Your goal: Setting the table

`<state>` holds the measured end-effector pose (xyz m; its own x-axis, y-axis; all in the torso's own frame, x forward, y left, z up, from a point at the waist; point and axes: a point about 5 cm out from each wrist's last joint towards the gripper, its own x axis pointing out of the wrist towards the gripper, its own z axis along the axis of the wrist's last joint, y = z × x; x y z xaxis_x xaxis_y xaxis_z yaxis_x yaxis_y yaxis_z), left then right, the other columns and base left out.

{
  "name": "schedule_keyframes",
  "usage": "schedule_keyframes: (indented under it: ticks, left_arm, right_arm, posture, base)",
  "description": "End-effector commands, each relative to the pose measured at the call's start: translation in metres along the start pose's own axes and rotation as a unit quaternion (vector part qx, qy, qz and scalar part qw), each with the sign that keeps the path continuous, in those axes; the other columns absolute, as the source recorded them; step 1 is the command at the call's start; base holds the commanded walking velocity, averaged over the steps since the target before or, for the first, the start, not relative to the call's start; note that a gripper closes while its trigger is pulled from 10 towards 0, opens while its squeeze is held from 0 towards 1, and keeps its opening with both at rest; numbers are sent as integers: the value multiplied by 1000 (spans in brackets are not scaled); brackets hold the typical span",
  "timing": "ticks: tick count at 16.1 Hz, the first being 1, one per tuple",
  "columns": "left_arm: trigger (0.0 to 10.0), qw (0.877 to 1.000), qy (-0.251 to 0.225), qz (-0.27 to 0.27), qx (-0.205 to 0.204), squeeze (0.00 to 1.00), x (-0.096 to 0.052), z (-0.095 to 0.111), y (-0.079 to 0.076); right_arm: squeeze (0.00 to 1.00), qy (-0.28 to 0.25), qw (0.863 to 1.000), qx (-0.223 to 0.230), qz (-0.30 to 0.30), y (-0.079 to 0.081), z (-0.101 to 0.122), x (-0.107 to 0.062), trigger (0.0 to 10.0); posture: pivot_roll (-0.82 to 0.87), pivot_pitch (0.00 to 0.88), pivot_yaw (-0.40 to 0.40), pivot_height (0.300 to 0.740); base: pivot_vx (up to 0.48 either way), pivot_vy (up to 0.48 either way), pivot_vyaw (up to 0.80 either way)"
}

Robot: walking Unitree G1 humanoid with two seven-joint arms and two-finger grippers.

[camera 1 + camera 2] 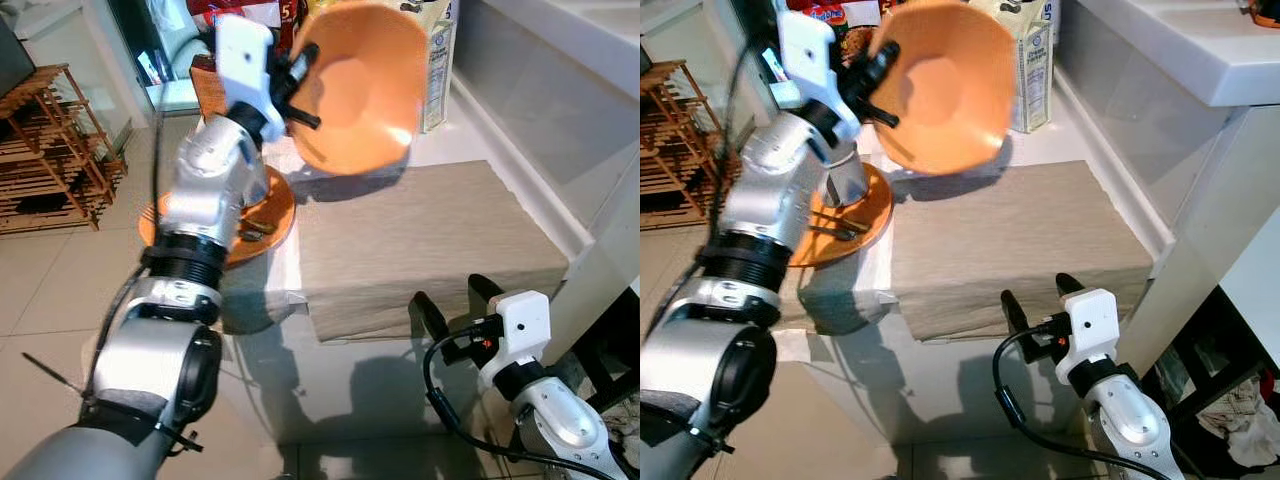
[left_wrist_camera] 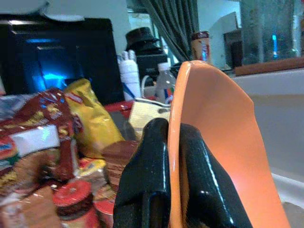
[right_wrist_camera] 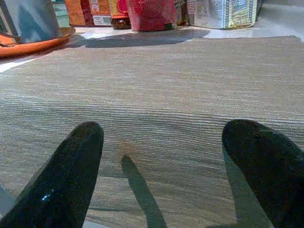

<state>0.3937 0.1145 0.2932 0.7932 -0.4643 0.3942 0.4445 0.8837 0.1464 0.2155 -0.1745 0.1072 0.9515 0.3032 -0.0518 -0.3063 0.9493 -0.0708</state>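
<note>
My left gripper (image 1: 300, 95) is shut on the rim of an orange bowl (image 1: 365, 85), holding it tilted on its side in the air above the far end of the beige placemat (image 1: 420, 245). In the left wrist view the black fingers (image 2: 152, 180) pinch the bowl's rim (image 2: 218, 133) from both sides. An orange plate (image 1: 265, 225) with cutlery on it lies on the table left of the placemat, partly behind my left arm. My right gripper (image 1: 460, 300) stands open at the placemat's near edge, its fingers (image 3: 71, 175) spread over the cloth.
A milk carton (image 1: 437, 60), jars and snack bags (image 2: 52, 128) crowd the table's far end. A wooden rack (image 1: 50, 150) stands on the floor at the left. A white counter (image 1: 1180, 40) runs along the right side.
</note>
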Motion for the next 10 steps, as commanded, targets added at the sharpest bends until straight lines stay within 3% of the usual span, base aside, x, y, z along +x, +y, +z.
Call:
schedule_keyframes:
  ticks: [1,7,10]
  left_arm:
    - [0,999,-28,11,18,0,1,19,8]
    - [0,996,-65,32,43,0,-12,46,19]
    - [0,998,-45,28,29,0,-25,32,11]
  right_arm:
    - [0,1,1000,-3,-8,-1,-1,3,10000]
    - [0,-8,999,-11,-29,-7,-2,6,10000]
    - [0,-9,1000,-9,-22,-1,-4,9,10000]
  posture:
    - [-62,0,115,740]
    - [-35,0,102,740]
    - [-31,0,98,740]
  base:
    - [0,0,0]
    - [0,0,0]
    - [0,0,0]
